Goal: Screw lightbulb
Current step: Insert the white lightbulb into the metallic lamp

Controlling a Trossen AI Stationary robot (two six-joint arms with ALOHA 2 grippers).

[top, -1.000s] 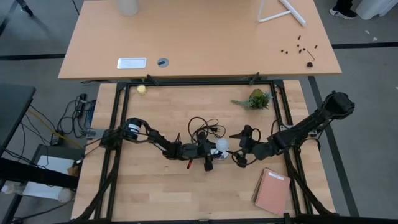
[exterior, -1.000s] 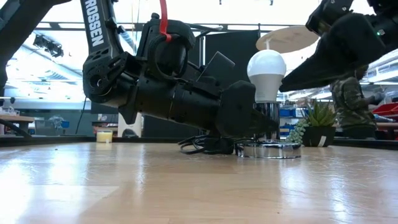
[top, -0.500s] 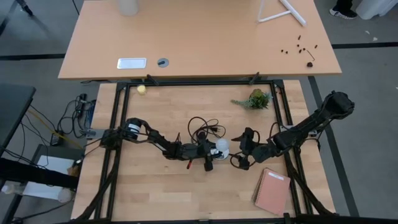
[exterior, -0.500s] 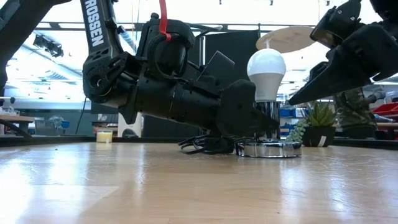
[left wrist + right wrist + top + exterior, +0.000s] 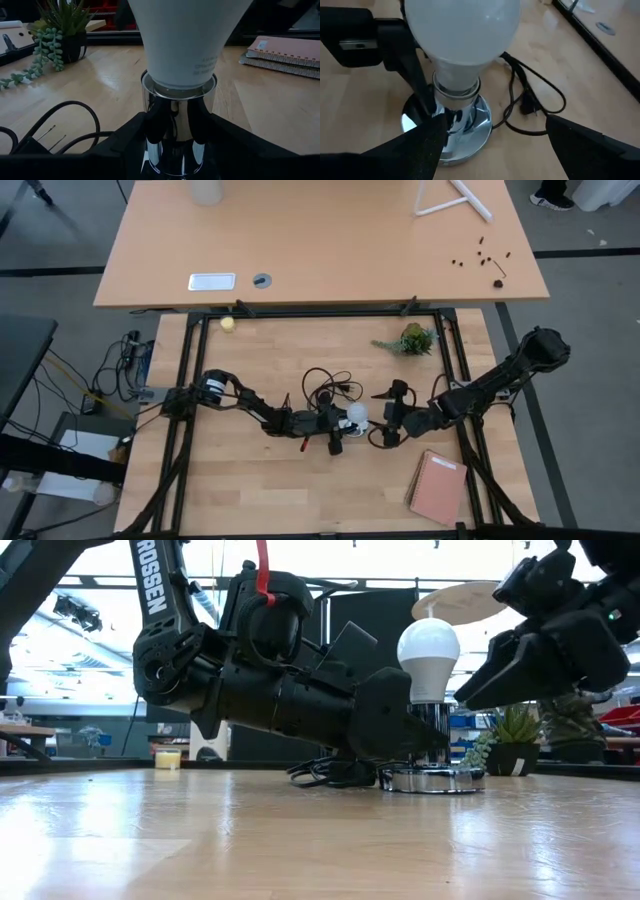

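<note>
White and pear-shaped, the lightbulb (image 5: 357,416) shows in the high view near the middle of the wooden table (image 5: 250,490), with the left gripper (image 5: 340,423) reaching it from one side, the right gripper (image 5: 381,420) just beside it on the other, and a pink notebook (image 5: 438,487) lying nearby. Seen from the low view, the bulb stands upright in the chrome socket (image 5: 431,772), whose stem the left gripper's half-closed fingers clamp, while the right gripper hangs beside the bulb, apart from it. Looking through the left wrist view, the two dark fingers (image 5: 131,142) press either side of the chrome stem under the bulb, and the right wrist view shows that arm's wide-open fingers (image 5: 415,148) flanking the bulb and a black cord (image 5: 530,107) without touching either.
</note>
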